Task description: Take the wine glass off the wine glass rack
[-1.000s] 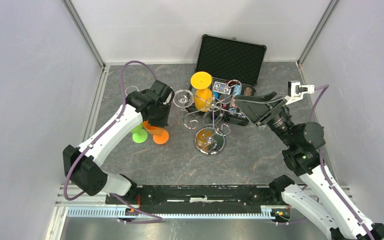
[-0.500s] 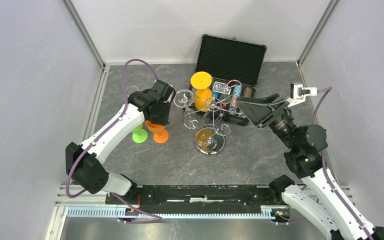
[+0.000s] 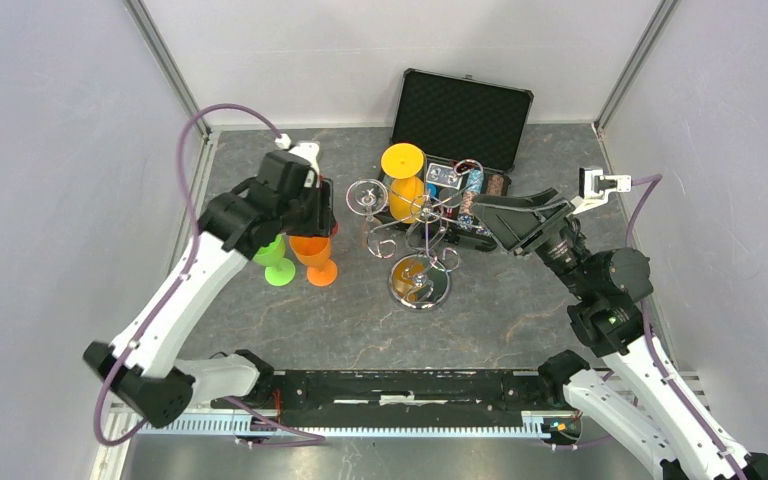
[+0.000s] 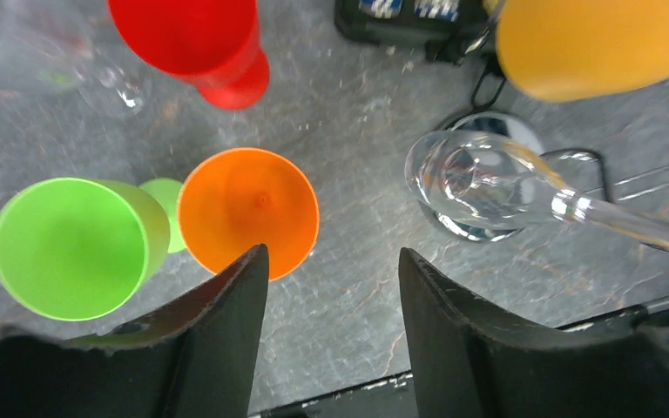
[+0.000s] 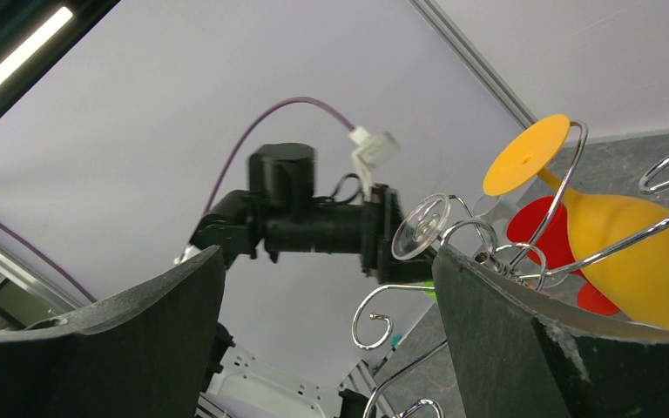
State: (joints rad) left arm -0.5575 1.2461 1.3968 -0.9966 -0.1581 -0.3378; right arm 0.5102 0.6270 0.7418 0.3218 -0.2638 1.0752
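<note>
Just beside left gripper (image 4: 333, 257), jaws parted: orange wine glass (image 4: 248, 209), upright.

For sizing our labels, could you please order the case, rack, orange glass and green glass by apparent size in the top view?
1. Case
2. Rack
3. Orange glass and green glass: alike, both partly hidden by the left arm.

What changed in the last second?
Left gripper opened, let go of the orange glass and rose. That glass stands upright beside the green glass. Right gripper barely moved, open by the rack. Yellow glass and clear glass still hang on it.
</note>
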